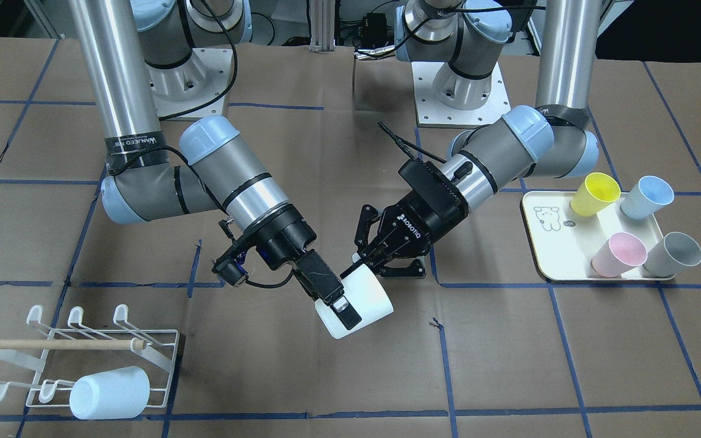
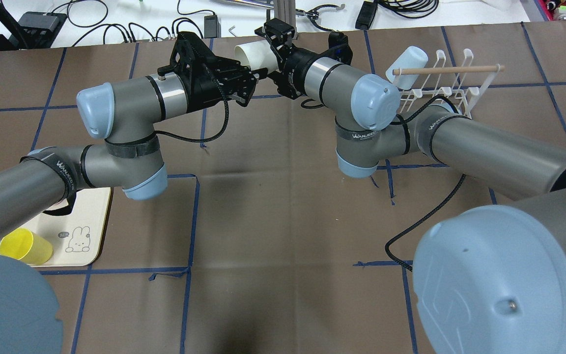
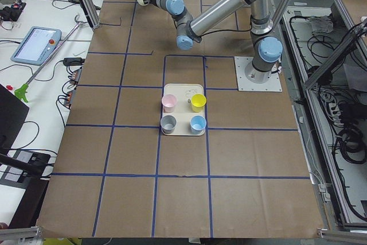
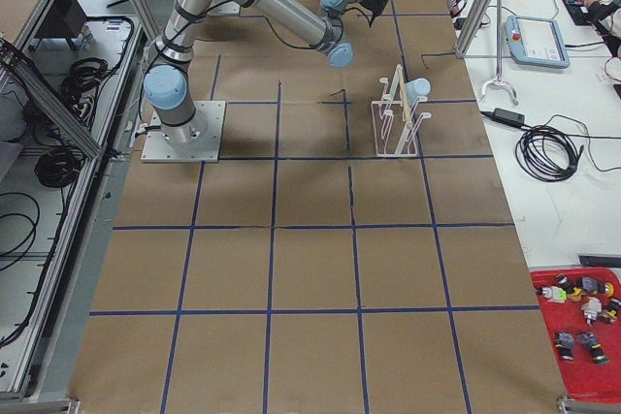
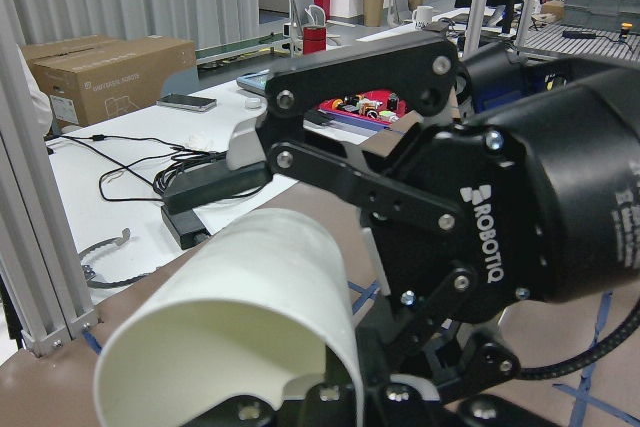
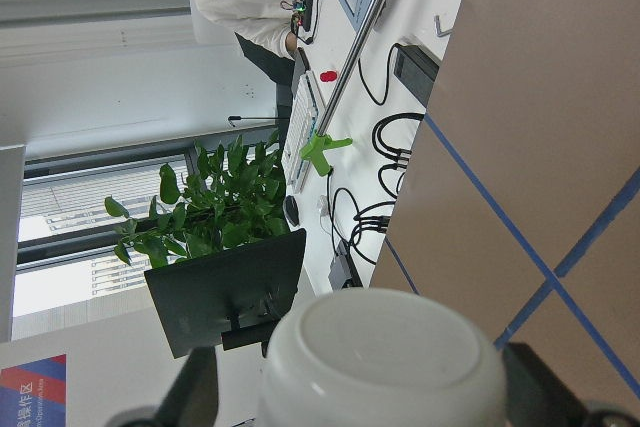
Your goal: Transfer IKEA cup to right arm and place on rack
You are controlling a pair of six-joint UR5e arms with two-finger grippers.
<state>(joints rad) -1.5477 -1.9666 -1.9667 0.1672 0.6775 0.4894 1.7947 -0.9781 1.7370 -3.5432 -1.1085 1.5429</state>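
The rack (image 1: 120, 315), nearest the front-facing camera, carries one pale blue cup (image 1: 109, 393) on a near peg. The white IKEA cup (image 1: 370, 298) hangs tilted above the middle of the worktop (image 1: 509, 365), well apart from the rack, with the left hand (image 1: 364, 260) pinching its rim end and the right hand (image 1: 341, 313) open around its base end. If the left hand releases before the right grip is firm, the tapered cup may slip and drop.

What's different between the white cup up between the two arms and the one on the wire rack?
The white cup hangs in the air between the right pincer and left pincer; the racked cup rests on the rack. The white cup is plain white, the racked cup pale blue. Both lie sideways and share one tapered shape.
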